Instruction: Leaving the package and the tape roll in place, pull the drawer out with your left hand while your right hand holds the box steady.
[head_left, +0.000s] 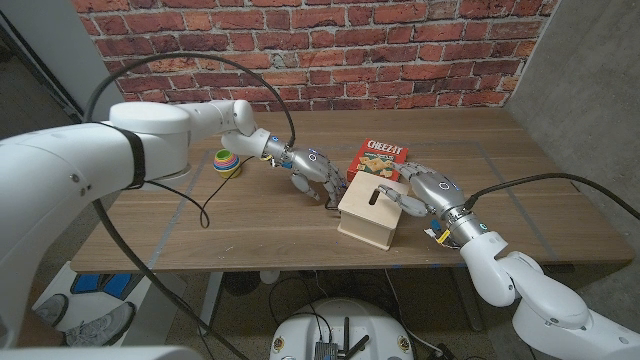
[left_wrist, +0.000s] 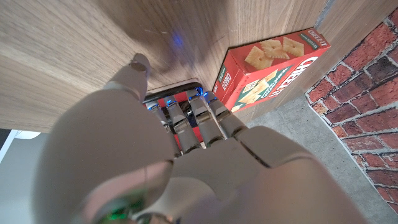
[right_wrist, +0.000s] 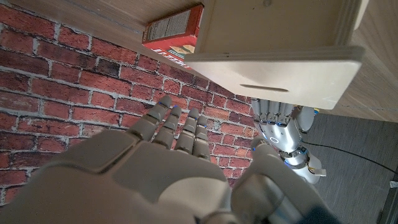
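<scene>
Pale plywood box (head_left: 372, 213) with a slot in its top and a drawer front facing the left hand sits on the wooden table (head_left: 250, 220), between the two hands. Whether the drawer is out at all cannot be told from these views. The right hand (head_left: 420, 192) lies over the box's right top edge, fingers held above the lid and spread, not yet touching it; in the right wrist view (right_wrist: 161, 155) its fingers are extended and a little apart, the box's slotted face just beyond the fingertips. The left hand (head_left: 305, 170) hangs just off the box's left end, fingers (left_wrist: 199, 121) curled onto the drawer's dark-rimmed handle, pointing down toward the table. Just beyond those fingertips lies the red Cheez-It cracker package (left_wrist: 273, 65), flat on the table behind the box (head_left: 378, 158). Well behind the left hand, near its wrist, stands a rainbow-striped tape roll (head_left: 227, 161).
</scene>
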